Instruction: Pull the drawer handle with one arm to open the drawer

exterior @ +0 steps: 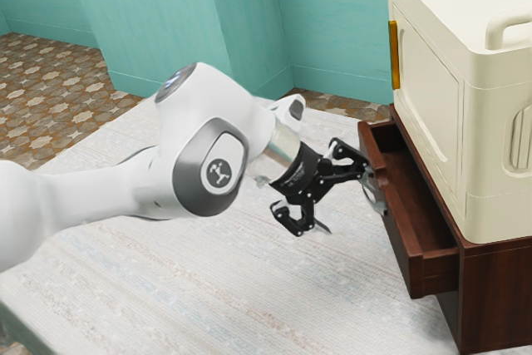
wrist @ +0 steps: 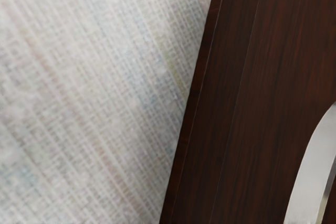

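My black gripper (exterior: 352,207) stands open by the drawer front in the exterior view, fingers spread wide. Its upper finger overlaps the silver handle (exterior: 376,194); whether they touch I cannot tell. The other finger is lower, over the cloth, away from the handle. The dark brown drawer (exterior: 405,226) is partly open, its hollow inside visible behind the front. In the wrist view the curved handle (wrist: 311,179) crosses the brown drawer front (wrist: 278,61).
A cream cabinet-like box (exterior: 432,93) with an orange-yellow strip stands on the brown drawer unit (exterior: 497,297). A pale woven cloth (exterior: 208,288) covers the table under the arm. Teal walls and a patterned floor lie behind.
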